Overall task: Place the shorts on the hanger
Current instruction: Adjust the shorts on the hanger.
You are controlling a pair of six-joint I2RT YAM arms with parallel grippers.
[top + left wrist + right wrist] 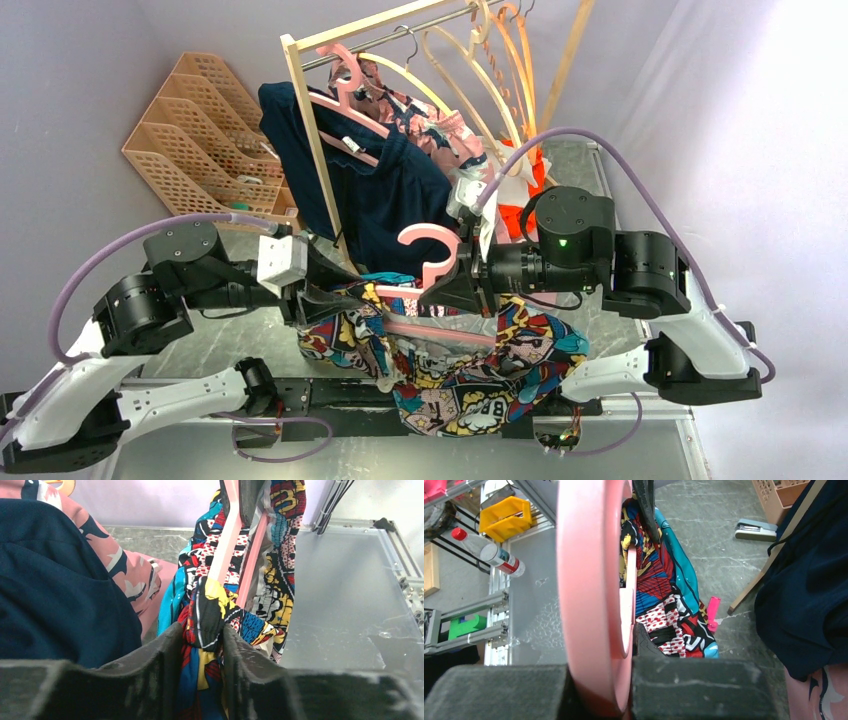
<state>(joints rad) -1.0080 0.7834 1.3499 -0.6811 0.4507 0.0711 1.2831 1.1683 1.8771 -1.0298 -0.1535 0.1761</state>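
Grey marbled table (340, 605), with both arms mounted at its near edge. At the far side stands a wooden garment rack (312, 130), and stacked tan lattice trays (200, 130) lean against the wall to its left. A navy garment (400, 195) hangs from the rack, beside a pink patterned garment (135, 575). The shorts (470, 385), in comic print, hang in front of the rack between the two arms and over the near part of the table; their fabric lies on both sides of the hanger's lower bars and falls below them in a bunch. The hanger (589, 580), pale pink, is held in the air with its hook uppermost, just in front of the navy garment. Left claw (202, 635): closed on a gathered fold of the shorts, with cloth filling the gap between its two dark fingers (155, 665). Right claw (599, 680): clamped on the thick pink body of the hanger, seen edge-on between its pads. Lying on the table are a grey stapler (755, 529) and a small pink peg (713, 612), the peg just beside the hanging shorts in the right wrist view.
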